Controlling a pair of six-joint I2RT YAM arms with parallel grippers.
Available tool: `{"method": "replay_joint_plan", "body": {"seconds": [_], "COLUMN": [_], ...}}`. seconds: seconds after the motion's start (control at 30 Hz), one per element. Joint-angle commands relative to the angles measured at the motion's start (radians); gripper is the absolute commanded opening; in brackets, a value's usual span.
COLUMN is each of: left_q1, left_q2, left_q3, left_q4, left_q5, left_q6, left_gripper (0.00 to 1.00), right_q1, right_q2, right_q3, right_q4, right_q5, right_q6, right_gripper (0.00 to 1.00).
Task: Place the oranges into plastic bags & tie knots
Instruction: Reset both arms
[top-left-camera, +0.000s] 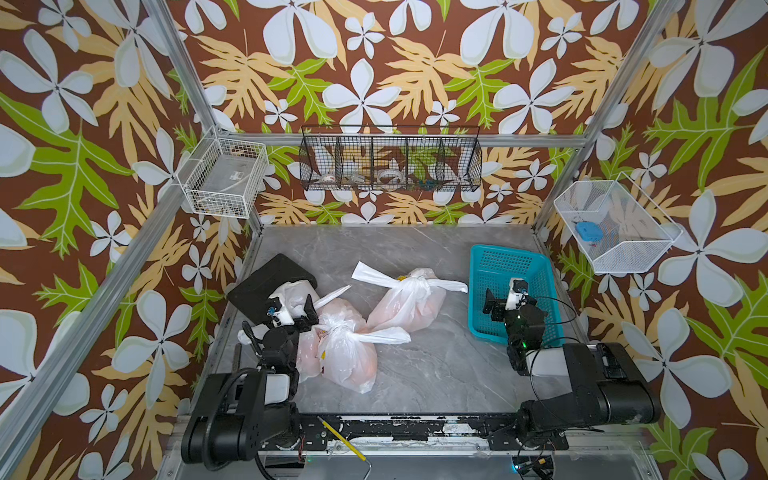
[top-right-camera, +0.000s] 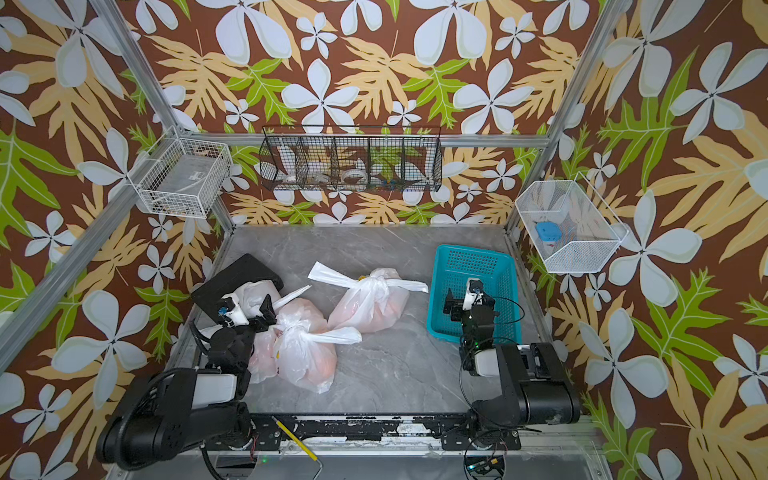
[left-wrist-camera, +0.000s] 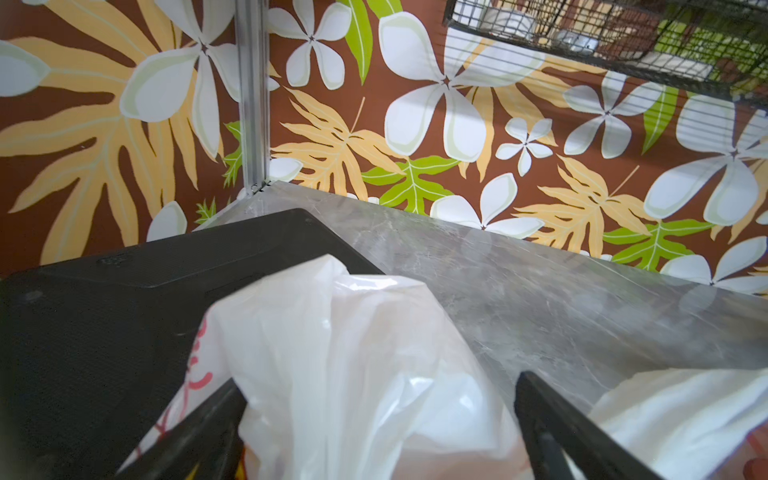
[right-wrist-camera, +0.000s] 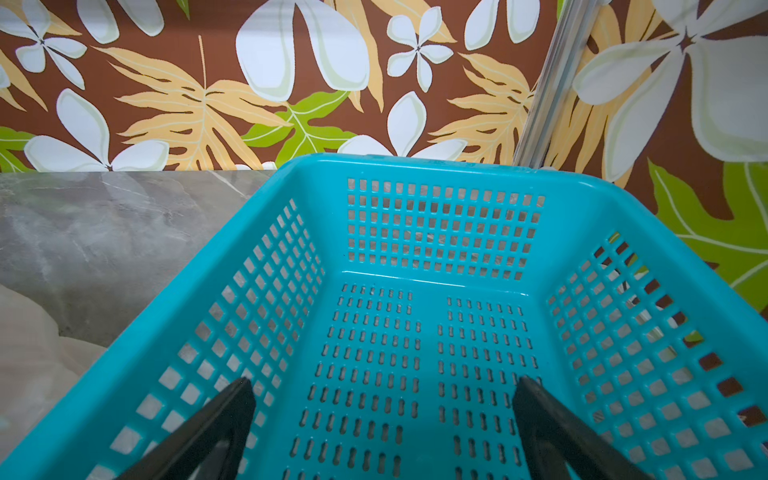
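Three plastic bags lie on the grey table, and the oranges show only as an orange tint through the plastic (top-left-camera: 368, 372). The middle bag (top-left-camera: 409, 307) (top-right-camera: 370, 309) has a knot (top-left-camera: 419, 286) with strips sticking sideways. The front bag (top-left-camera: 349, 357) (top-right-camera: 305, 359) is knotted too (top-left-camera: 332, 328). The third bag (top-left-camera: 293, 296) (left-wrist-camera: 353, 353) leans on the black tray. My left gripper (top-left-camera: 291, 302) (left-wrist-camera: 382, 392) is open, its jaws standing wide on either side of this bag's top. My right gripper (top-left-camera: 505, 293) (right-wrist-camera: 382, 395) hangs open over the teal basket, holding nothing.
The teal lattice basket (top-left-camera: 507, 251) (right-wrist-camera: 436, 166) stands at the right with nothing in it. A black tray (top-left-camera: 270, 276) (left-wrist-camera: 104, 332) lies at the back left. Wire baskets (top-left-camera: 390, 160) hang on the walls. A yellow-handled tool (top-left-camera: 340, 438) lies on the front rail.
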Motion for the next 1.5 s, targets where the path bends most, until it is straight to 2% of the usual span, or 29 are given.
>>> {"method": "replay_joint_plan", "body": {"seconds": [0.0, 0.07, 0.13, 0.23, 1.17, 1.4, 1.47], "left_q1": [-0.002, -0.003, -0.003, -0.033, -0.038, -0.038, -0.038], "left_q2": [0.033, -0.009, 0.036, 0.016, 0.026, 0.025, 0.026], "left_q3": [-0.013, 0.017, 0.055, 0.116, 0.113, 0.113, 0.113], "left_q4": [0.207, 0.07, 0.075, -0.084, -0.057, -0.056, -0.056], "left_q5": [0.034, 0.016, 0.018, -0.021, -0.027, -0.028, -0.027], "left_q6": [0.024, 0.026, 0.014, 0.037, 0.04, 0.04, 0.04], "left_gripper": [1.0, 1.0, 1.0, 1.0, 1.0, 1.0, 1.0], "right_q1": [0.001, 0.001, 0.0, 0.0, 0.012, 0.012, 0.011], "right_q2": [0.001, 0.001, 0.003, 0.0, -0.002, -0.033, -0.026], "right_q3": [0.003, 0.005, 0.004, 0.001, 0.001, -0.116, -0.099], "right_q4": [0.003, 0.002, 0.002, 0.004, 0.004, 0.177, 0.153], "right_q5": [0.007, 0.008, 0.009, 0.009, 0.031, 0.078, 0.082], "right_q6": [-0.004, -0.004, -0.004, -0.005, -0.01, 0.007, 0.009], "right_gripper": [0.99, 0.99, 0.99, 0.99, 0.99, 0.99, 0.99]}}
